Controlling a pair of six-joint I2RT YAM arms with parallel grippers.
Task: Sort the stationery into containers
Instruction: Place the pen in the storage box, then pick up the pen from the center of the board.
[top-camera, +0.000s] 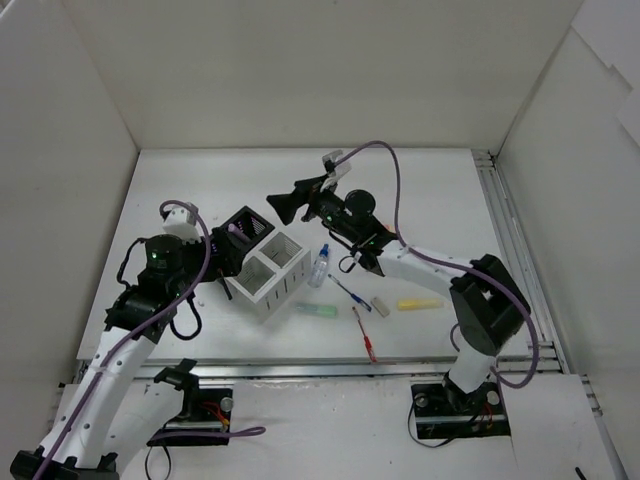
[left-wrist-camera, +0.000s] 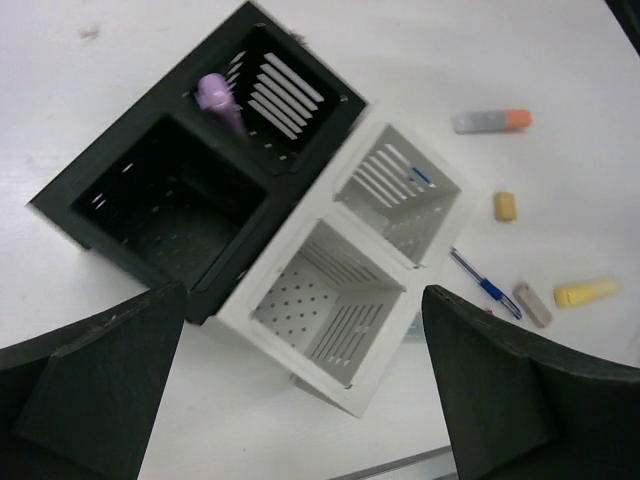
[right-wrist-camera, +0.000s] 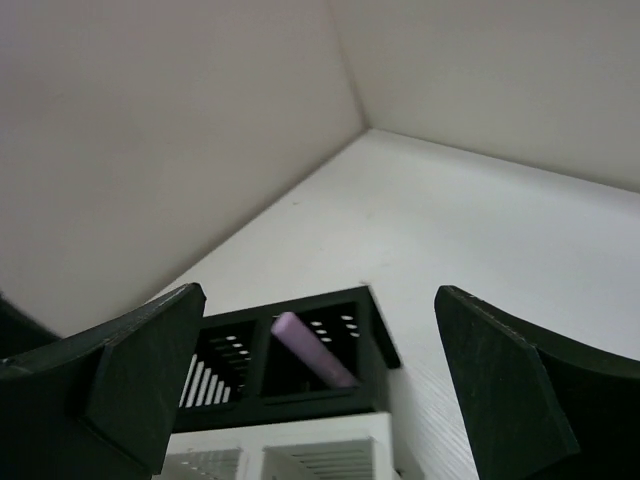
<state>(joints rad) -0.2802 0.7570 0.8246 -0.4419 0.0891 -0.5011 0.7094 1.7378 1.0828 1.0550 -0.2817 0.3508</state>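
Note:
A pink highlighter (left-wrist-camera: 220, 100) leans inside one compartment of the black box (left-wrist-camera: 120, 165); it also shows in the right wrist view (right-wrist-camera: 312, 350). The white slatted box (left-wrist-camera: 300, 345) stands against the black box, and one of its compartments holds a blue item, the other looks empty. My right gripper (top-camera: 283, 205) is open and empty, raised above the black box (top-camera: 250, 222). My left gripper (top-camera: 225, 262) is open and empty, just left of the white box (top-camera: 268, 277). Loose on the table are a blue-capped bottle (top-camera: 319, 265), a green highlighter (top-camera: 315, 310), a blue pen (top-camera: 350, 293), a red pen (top-camera: 365, 335), an eraser (top-camera: 380, 305) and a yellow highlighter (top-camera: 420, 302).
An orange-capped highlighter (left-wrist-camera: 490, 121) and a small beige eraser (left-wrist-camera: 506, 206) lie beyond the white box in the left wrist view. White walls close in the table at the back and both sides. A metal rail (top-camera: 510, 240) runs along the right edge.

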